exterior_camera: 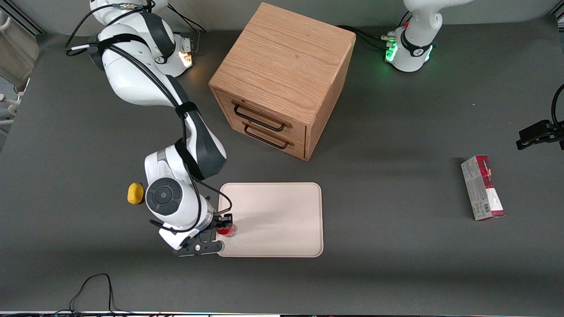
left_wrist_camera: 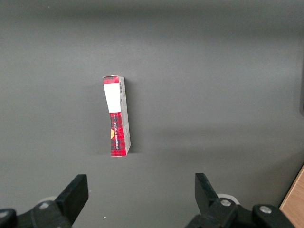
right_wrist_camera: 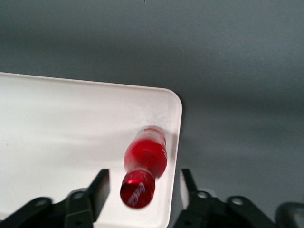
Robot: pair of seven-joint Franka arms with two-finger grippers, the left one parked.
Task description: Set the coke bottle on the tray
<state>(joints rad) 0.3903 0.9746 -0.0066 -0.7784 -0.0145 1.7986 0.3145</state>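
Bottle (right_wrist_camera: 145, 164) is standing on the tray (right_wrist_camera: 66, 123), upright, close to the tray's rim on the working arm's side, near the corner nearest the front camera. In the front view it shows as a red spot (exterior_camera: 227, 230) just inside that tray (exterior_camera: 275, 215) edge.

Claw (right_wrist_camera: 142, 187) is released: both fingers (right_wrist_camera: 98, 187) stand apart from the bottle, one on each side, with visible gaps to the cap. Nothing is gripped. It hangs right above the bottle, straddling the cap. Front view has it at the same spot (exterior_camera: 224, 225).

Step in hand, as I read it: the placement itself looks done, and this is the release/retreat stage. Bottle base sits on the tray surface, not on the rim, as far as the wrist view shows.

Next move calls for a straight lift up, no sideways drift. Cap sits between the fingers, so any lateral motion would clip it. Bottle is slim and tall for its base, and it's near the rim, so a knock could tip it off onto the counter (exterior_camera: 396, 264).

Elsewhere: yellow lump (exterior_camera: 135, 193) beside the arm, drawer cabinet (exterior_camera: 282, 79) and carton (exterior_camera: 482, 187), all off the retreat path.
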